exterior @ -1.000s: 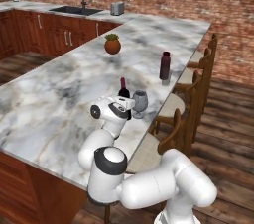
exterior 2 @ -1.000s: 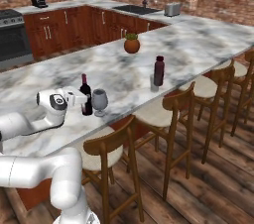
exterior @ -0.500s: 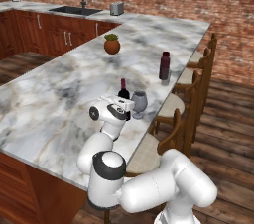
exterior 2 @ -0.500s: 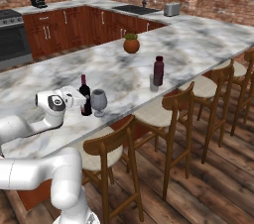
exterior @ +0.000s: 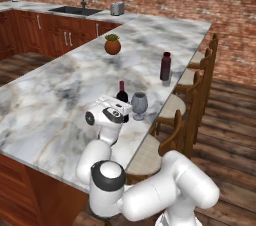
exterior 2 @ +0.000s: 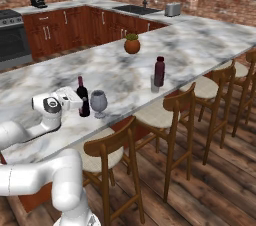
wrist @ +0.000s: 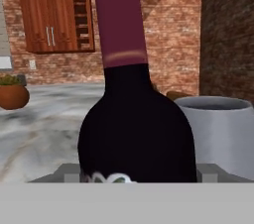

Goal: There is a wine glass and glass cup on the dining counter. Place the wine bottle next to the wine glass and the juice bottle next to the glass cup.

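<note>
I have the wine bottle (exterior: 122,96) standing on the surface (exterior: 60,95) just beside the wine glass (exterior: 139,105); whether my fingers (exterior: 121,113) grip it I cannot tell, and letting go of it and backing away comes next.

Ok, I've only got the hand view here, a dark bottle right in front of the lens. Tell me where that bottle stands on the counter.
Observer: The wine bottle stands upright on the dining counter, near the edge that faces the chairs, with the wine glass right beside it.
Operator: Give me the other pair.
Observer: The juice bottle stands farther along the same edge, with the glass cup close by it.
Operator: Now the gripper.
Observer: The gripper is at the wine bottle's lower body in the left base view; I cannot tell there whether its fingers press the glass.
</note>
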